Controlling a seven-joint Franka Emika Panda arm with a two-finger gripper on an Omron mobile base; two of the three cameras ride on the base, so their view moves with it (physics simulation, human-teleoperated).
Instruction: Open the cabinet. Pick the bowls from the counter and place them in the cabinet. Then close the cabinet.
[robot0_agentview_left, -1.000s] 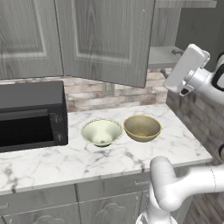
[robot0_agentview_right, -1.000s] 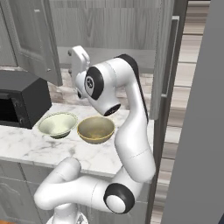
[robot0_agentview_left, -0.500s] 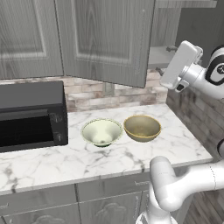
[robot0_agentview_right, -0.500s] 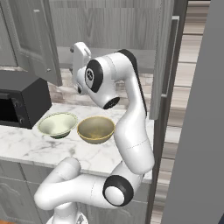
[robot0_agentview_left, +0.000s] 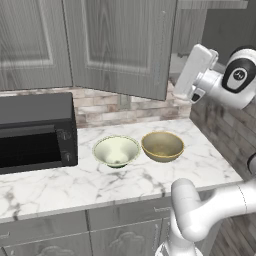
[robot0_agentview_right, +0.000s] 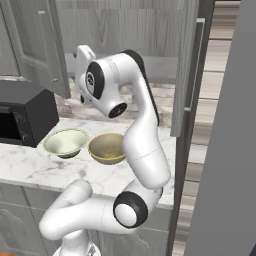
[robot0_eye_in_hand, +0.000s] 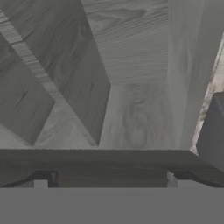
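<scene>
Two bowls (robot0_agentview_left: 116, 150) are sitting side by side on the worktop (robot0_agentview_left: 60, 185), well below the tool (robot0_eye_in_hand: 111, 177), which is hanging spread wide facing the open cabinet (robot0_agentview_left: 120, 45).

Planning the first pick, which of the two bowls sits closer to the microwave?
The pale cream-white bowl; it sits beside the black microwave, while the tan-olive bowl lies on its far side.

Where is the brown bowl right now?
The brown bowl sits on the counter, just right of the white bowl in the left base view, below the open cabinet door.
</scene>
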